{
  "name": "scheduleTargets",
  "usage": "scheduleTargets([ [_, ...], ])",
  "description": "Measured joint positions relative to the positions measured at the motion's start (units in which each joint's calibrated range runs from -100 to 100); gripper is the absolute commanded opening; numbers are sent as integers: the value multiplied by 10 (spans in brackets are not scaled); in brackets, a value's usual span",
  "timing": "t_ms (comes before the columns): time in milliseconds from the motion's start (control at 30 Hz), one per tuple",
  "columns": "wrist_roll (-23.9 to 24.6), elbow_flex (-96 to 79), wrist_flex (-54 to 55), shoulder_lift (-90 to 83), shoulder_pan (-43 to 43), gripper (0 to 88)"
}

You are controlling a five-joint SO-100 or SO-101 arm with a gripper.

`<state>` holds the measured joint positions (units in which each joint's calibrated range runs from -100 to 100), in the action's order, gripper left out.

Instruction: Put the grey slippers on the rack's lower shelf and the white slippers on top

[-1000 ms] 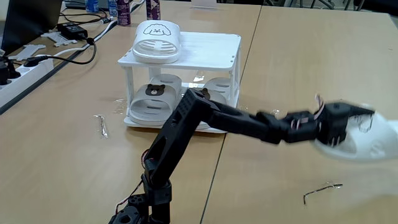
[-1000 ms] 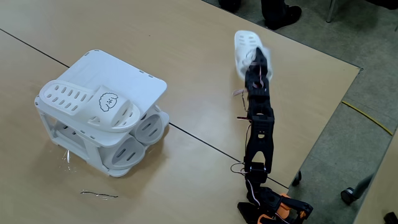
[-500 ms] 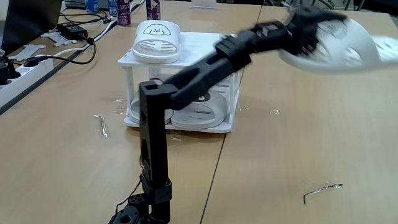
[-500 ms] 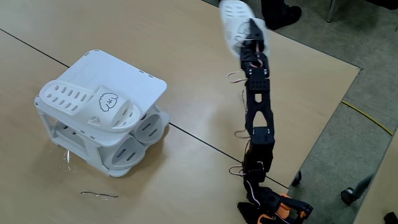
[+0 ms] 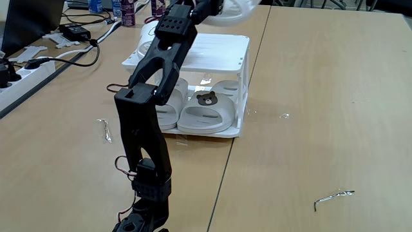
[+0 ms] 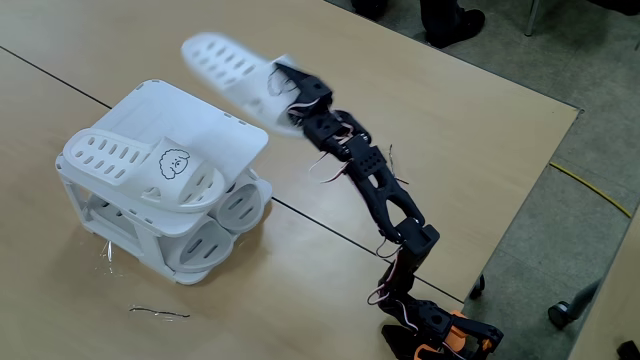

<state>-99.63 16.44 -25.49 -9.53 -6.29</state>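
Note:
The white two-tier rack (image 5: pixel 215 48) (image 6: pixel 215 125) stands on the wooden table. Two grey slippers (image 5: pixel 206 115) (image 6: pixel 240 205) with a bear badge lie side by side on its lower shelf (image 5: pixel 209 132). One white slipper (image 6: pixel 140 165) with a dog face lies on the top shelf; in a fixed view (image 5: pixel 147 40) the arm partly hides it. My gripper (image 6: pixel 280 88) is shut on a second white slipper (image 6: pixel 228 68) (image 5: pixel 238 6), held sole-down and motion-blurred in the air, over the far free half of the rack's top.
A power strip with cables (image 5: pixel 26 69) and bottles (image 5: pixel 122 9) sit at the left back of the table. Bent wire pieces (image 5: pixel 333 196) (image 5: pixel 105 129) (image 6: pixel 160 313) lie on the wood. The table edge and floor (image 6: pixel 560 200) are right of the arm base (image 6: pixel 440 335).
The arm lifted the white slipper from low over the table's right side in one fixed view, swung it up and across, and now holds it above the rack's top.

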Motion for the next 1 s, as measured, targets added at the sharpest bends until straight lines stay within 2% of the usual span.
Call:
scheduleTargets([
  [167,0,-12,0,9,33,7],
  [300,0,17,0,81,53,7],
  [1000,0,434,0,477,82,14],
])
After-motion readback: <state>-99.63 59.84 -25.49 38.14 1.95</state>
